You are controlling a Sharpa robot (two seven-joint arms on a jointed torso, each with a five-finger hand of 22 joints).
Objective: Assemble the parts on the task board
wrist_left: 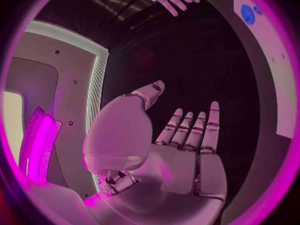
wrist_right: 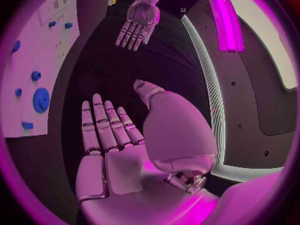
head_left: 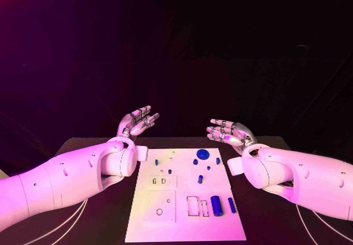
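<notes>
Both hands, left hand (head_left: pixel 137 122) and right hand (head_left: pixel 229 132), hover empty with fingers spread beyond the task board (head_left: pixel 147 224) (assembly seemingly unstarted), likely next reaching for a blue part (head_left: pixel 216 205).

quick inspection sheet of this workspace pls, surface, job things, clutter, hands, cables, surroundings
surface: black table, bare around the board.
job's things: white task board lies flat in the middle; blue gear near its far edge, blue cylinder near its right side, smaller blue parts scattered between.
clutter: nothing seen.
hands: left hand and right hand both raised beyond the board's far edge, fingers apart, holding nothing.
cables: thin white cables run under the left arm; more under the right.
surroundings: dark backdrop behind the table.
</notes>
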